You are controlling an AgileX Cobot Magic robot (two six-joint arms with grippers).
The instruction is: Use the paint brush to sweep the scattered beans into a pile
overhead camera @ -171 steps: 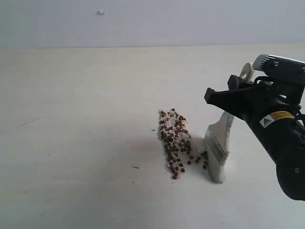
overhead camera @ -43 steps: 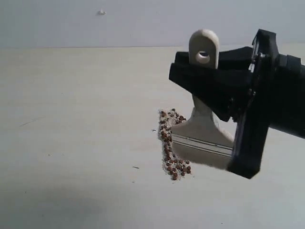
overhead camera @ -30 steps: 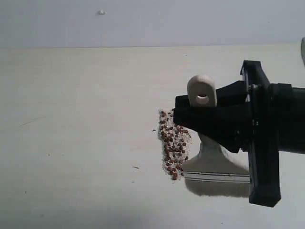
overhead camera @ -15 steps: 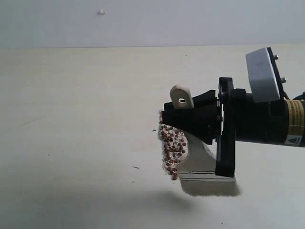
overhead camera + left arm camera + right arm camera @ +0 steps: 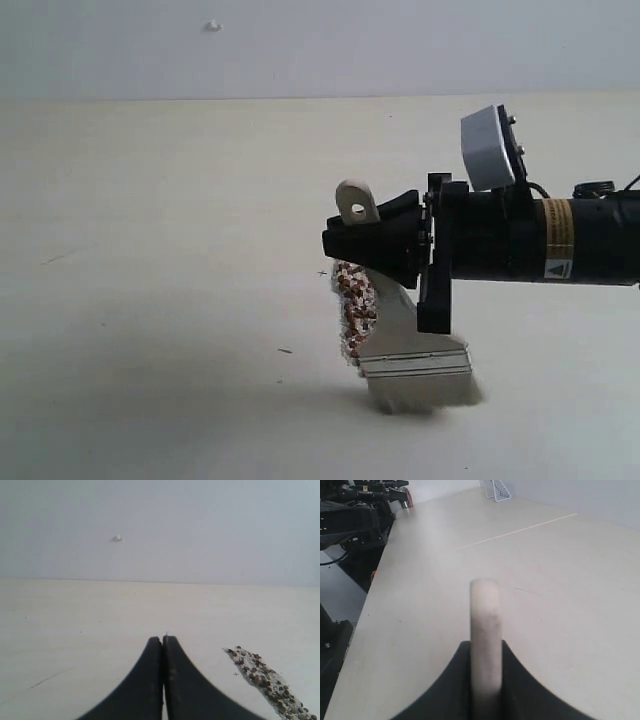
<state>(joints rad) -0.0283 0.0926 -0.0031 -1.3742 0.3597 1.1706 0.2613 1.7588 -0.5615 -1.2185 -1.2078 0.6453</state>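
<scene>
Your right end effector (image 5: 342,238) is clamped on the handle of the paint brush (image 5: 405,335). Its bristles are down at the bench (image 5: 150,300), against the right flank of the pile (image 5: 353,300) of beans (image 5: 347,285). Your left end effector (image 5: 163,647) is closed on nothing.

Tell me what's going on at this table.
The right gripper is shut on the handle of a paint brush, holding it with the bristles down at the table. The brush stands right beside a narrow pile of reddish-brown beans, on its right side in the exterior view. The left gripper is shut and empty, away from the pile.
</scene>
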